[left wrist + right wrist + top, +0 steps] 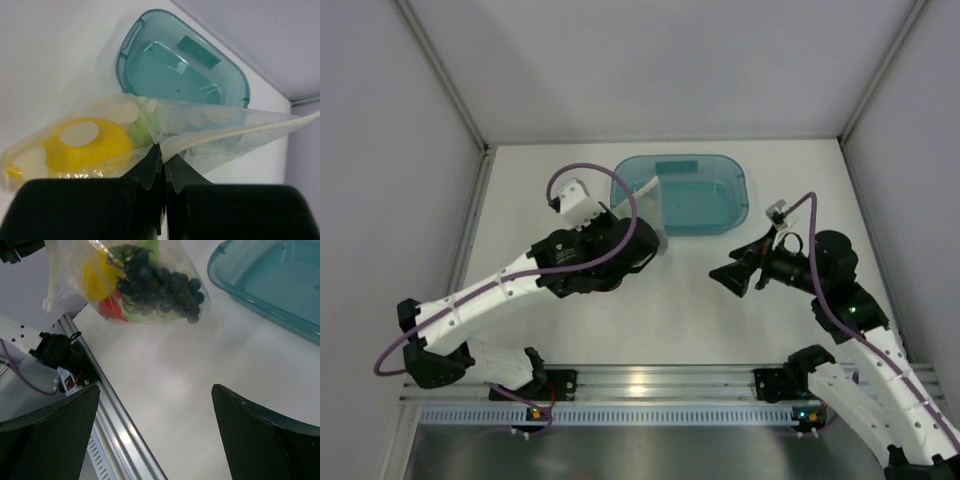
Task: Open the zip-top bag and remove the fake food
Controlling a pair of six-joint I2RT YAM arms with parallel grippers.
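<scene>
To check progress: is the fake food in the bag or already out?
In. The grapes and yellow fruit show through the zip-top bag, pinched by the left gripper.

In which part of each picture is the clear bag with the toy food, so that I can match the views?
Top view: bag near the centre, at the tray's left end.
Left wrist view: bag across the middle, pinched by the left gripper.
Right wrist view: bag at the upper left.
Shared landmark: the teal tray.
</scene>
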